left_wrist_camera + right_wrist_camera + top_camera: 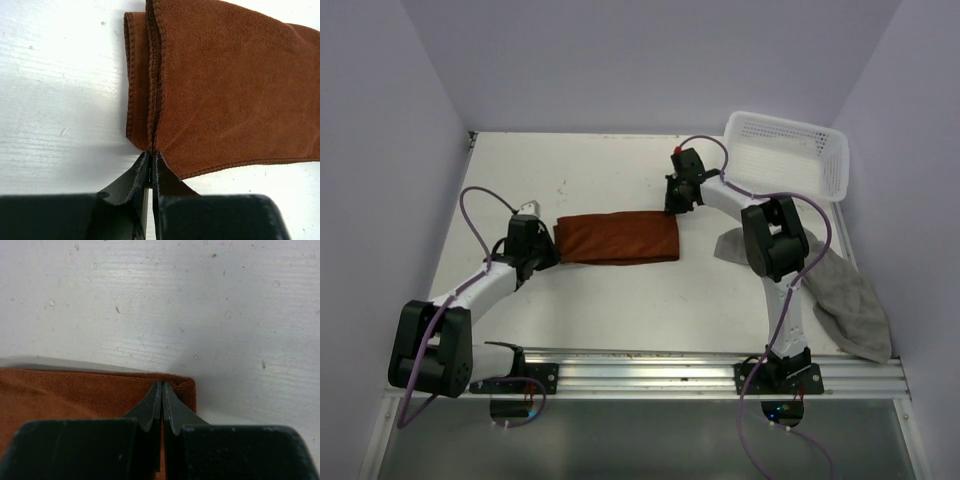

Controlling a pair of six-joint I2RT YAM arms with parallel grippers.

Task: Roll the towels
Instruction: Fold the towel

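The rust-brown towel (618, 240) lies folded into a long strip in the middle of the table. My left gripper (552, 248) is at its left end, jaws shut on the towel's hemmed edge. In the left wrist view the gripper (151, 154) pinches the layered edges of the towel (225, 90). My right gripper (677, 208) is at the towel's far right corner. In the right wrist view this gripper (162, 385) is shut on the towel (75, 390) at that corner. The grey towel (850, 300) lies crumpled at the right, partly behind the right arm.
A white mesh basket (790, 150) stands at the back right corner. The grey towel hangs near the table's right edge. A metal rail (650, 365) runs along the near edge between the arm bases. Walls close in the table on three sides.
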